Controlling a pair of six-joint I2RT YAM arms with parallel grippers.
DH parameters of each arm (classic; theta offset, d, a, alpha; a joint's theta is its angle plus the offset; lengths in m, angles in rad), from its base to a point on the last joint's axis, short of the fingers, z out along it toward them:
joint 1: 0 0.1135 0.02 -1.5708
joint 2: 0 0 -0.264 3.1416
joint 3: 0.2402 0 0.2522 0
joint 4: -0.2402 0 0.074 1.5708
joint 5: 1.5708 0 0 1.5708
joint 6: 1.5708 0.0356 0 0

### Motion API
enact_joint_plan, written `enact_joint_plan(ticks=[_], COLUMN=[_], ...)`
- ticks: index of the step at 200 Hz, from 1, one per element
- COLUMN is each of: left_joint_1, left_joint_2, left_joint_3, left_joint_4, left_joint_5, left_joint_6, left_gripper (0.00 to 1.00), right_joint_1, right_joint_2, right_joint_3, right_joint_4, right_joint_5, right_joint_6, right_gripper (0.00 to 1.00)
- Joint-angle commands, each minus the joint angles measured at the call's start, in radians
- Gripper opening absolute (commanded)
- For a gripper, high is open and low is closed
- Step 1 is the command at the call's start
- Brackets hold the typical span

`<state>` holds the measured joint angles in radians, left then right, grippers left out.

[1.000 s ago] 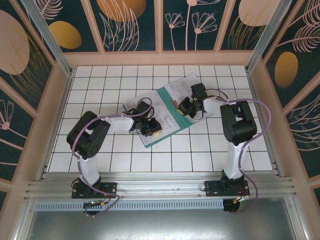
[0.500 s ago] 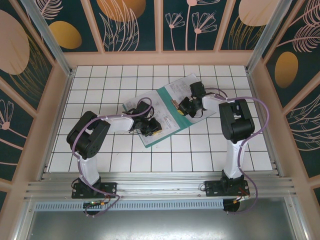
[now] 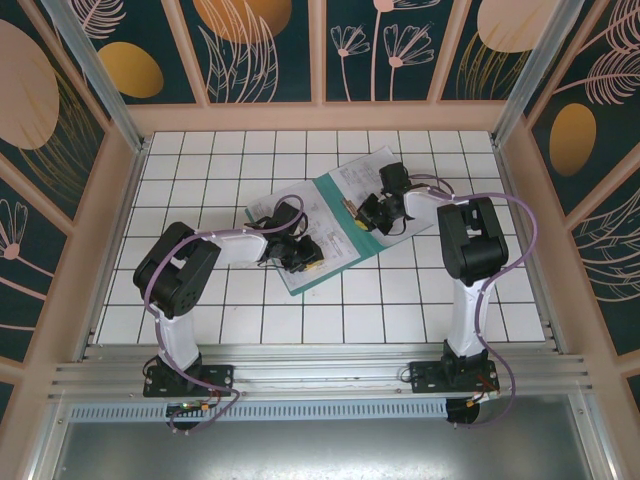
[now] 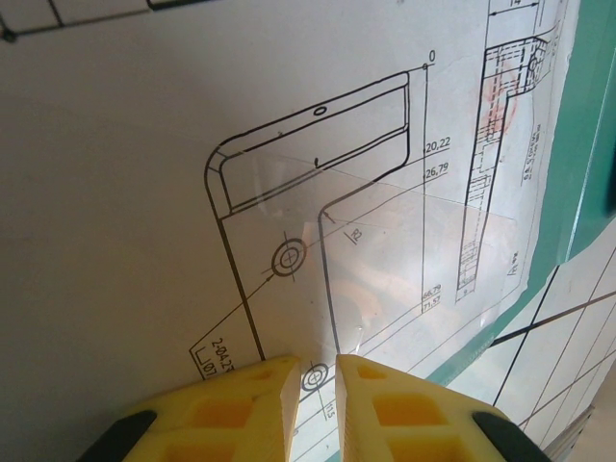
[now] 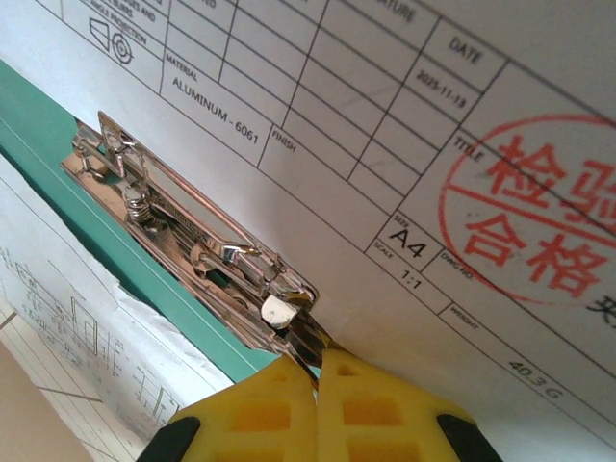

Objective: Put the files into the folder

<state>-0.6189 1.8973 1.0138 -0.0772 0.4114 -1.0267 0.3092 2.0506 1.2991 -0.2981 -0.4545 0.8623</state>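
The teal folder (image 3: 338, 240) lies open and slanted mid-table, with white printed files (image 3: 365, 172) on and beside it. My left gripper (image 3: 303, 257) hovers low over a drawing sheet (image 4: 144, 192); its yellow fingers (image 4: 241, 404) stand narrowly apart, gripper (image 4: 317, 364) holding nothing. The folder's teal edge (image 4: 589, 125) shows at the right. My right gripper (image 3: 369, 213) is shut on the end of the folder's metal clip lever (image 5: 183, 226), gripper (image 5: 316, 358) right at the clip. A stamped A4 sheet (image 5: 385, 115) lies beside the clip on the folder (image 5: 87, 207). The cyan-blue sheet is hidden.
The table is white tile with black grid lines (image 3: 200, 180), walled by wooden panels. Another printed sheet (image 5: 58, 289) lies on the folder's left half, and a sheet corner (image 3: 260, 212) shows by the left arm. Open tiles lie along the front and both sides.
The right arm has shifted slightly to the left, its gripper staying at the clip. The left arm and the papers look the same.
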Motion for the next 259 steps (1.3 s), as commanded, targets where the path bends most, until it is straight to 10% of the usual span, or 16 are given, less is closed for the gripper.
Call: enact_joint_plan(ticks=[1, 78, 206, 259], left_joint_1=[0.001, 0.002, 0.005, 0.023], left_joint_2=[0.076, 0.082, 0.064, 0.047], left_joint_3=[-0.047, -0.016, -0.024, -0.015], left_joint_4=[-0.179, -0.179, -0.193, -0.253], left_joint_5=[-0.036, -0.036, -0.045, -0.078], left_joint_6=[-0.003, -0.003, 0.010, 0.069], left_gripper=[0.21, 0.21, 0.21, 0.21], right_joint_1=[0.004, 0.013, 0.014, 0.013], right_joint_2=[0.106, -0.017, -0.124, -0.206], right_joint_3=[-0.086, -0.024, -0.005, -0.099], right_joint_4=[-0.107, -0.050, -0.008, 0.114], right_joint_5=[0.066, -0.002, 0.003, -0.023], right_joint_6=[0.041, 0.111, 0.105, 0.053], right_gripper=[0.00, 0.00, 0.43, 0.47])
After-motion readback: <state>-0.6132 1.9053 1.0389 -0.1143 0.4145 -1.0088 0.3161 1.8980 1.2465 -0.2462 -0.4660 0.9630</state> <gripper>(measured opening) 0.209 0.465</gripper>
